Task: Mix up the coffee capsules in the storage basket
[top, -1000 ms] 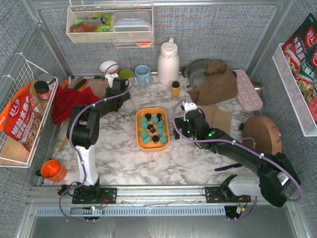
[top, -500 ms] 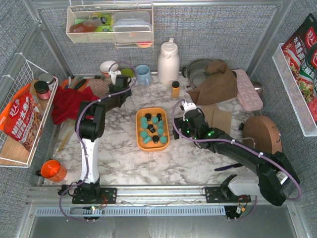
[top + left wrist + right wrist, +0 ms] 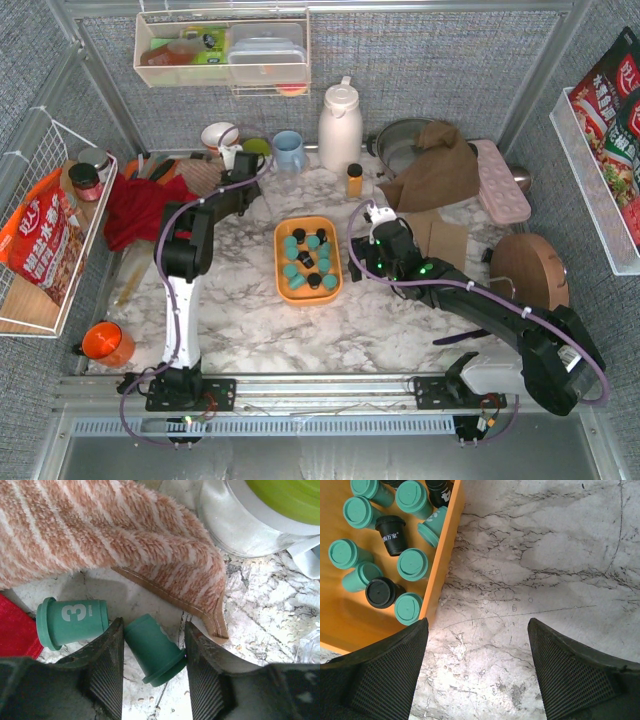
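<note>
The orange storage basket (image 3: 281,268) lies mid-table with several teal and black coffee capsules (image 3: 308,262) in it. At the back left my left gripper (image 3: 240,166) is down by a striped cloth (image 3: 100,530). Its jaws press both sides of a teal capsule (image 3: 152,650) lying tilted on the marble. A second teal capsule marked 3 (image 3: 72,621) lies just outside the left finger. My right gripper (image 3: 372,216) hovers open over bare marble just right of the basket wall (image 3: 442,555), with nothing between its fingers; capsules (image 3: 412,564) show at the upper left.
A mug with a green top stands right beside the striped cloth; a red cloth (image 3: 135,210) lies to its left. A blue cup (image 3: 288,150), white thermos (image 3: 340,125), amber bottle (image 3: 354,180) and brown cloth (image 3: 435,165) line the back. An orange cup (image 3: 105,343) sits front left.
The left arm has come down and shifted slightly right, and its jaws have narrowed onto the teal capsule. The right arm has not moved.
</note>
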`<state>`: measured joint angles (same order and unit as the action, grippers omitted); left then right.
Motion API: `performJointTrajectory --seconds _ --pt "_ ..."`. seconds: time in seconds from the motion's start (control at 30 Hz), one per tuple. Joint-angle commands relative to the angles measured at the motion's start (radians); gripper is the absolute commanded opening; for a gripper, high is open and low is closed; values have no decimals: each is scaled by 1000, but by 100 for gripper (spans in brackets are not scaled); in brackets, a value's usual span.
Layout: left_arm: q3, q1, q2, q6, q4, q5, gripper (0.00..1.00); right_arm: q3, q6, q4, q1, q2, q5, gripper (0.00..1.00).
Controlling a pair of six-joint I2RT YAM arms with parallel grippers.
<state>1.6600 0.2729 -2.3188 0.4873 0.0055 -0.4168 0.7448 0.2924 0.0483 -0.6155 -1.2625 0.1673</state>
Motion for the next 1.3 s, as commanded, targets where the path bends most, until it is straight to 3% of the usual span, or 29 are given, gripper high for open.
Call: performJointTrajectory --seconds 0.0,0.23,0.5,0.77,0.97,1.27 --pt "-3 -1 6 4 -74 36 43 11 -2 -11 -1 -2 -2 85" --pt "-122 0 133 -7 -39 54 41 13 -2 -11 0 -4 -2 85" --pt "-399 28 457 -30 85 182 41 14 -1 -8 0 -5 -2 85" --pt "-671 208 763 -201 174 328 40 14 -1 -7 0 -8 0 85" --pt "-853 292 942 -205 232 506 40 15 -1 -8 0 -8 1 85" --pt "-958 375 957 -171 300 604 43 14 1 -8 -1 -16 2 85"
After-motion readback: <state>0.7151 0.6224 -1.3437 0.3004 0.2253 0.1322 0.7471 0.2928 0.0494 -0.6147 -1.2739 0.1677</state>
